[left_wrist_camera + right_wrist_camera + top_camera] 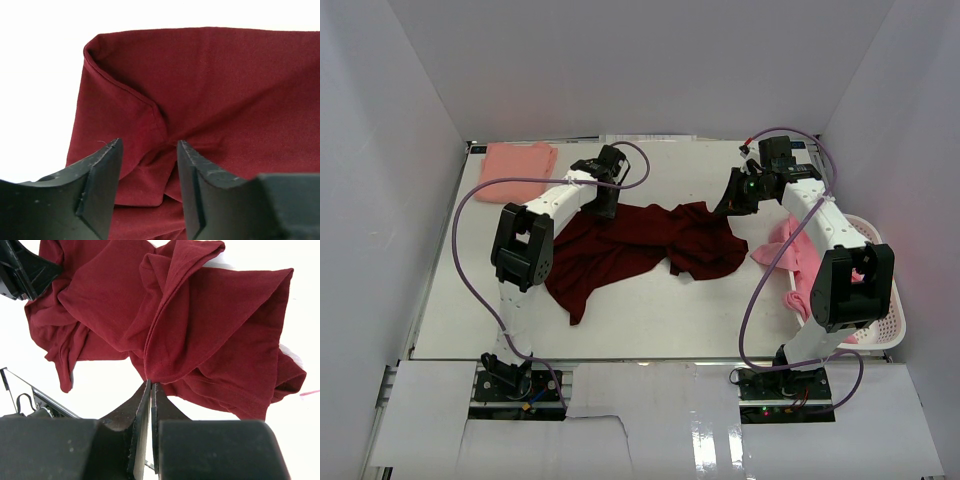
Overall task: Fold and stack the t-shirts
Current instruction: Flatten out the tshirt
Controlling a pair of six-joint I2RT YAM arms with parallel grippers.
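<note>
Plain white walls (620, 60) on three sides of a pale tabletop (650, 320) under bright light.

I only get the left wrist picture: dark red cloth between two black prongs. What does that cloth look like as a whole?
Observer: It is a maroon t-shirt, lying crumpled across the middle of the table.
Operator: Is the other arm doing anything?
Observer: Yes. The right claw is shut on a fold of that shirt.
Operator: Are there any other clothes on the table?
Observer: A salmon shirt lies at the table's far left corner.
</note>
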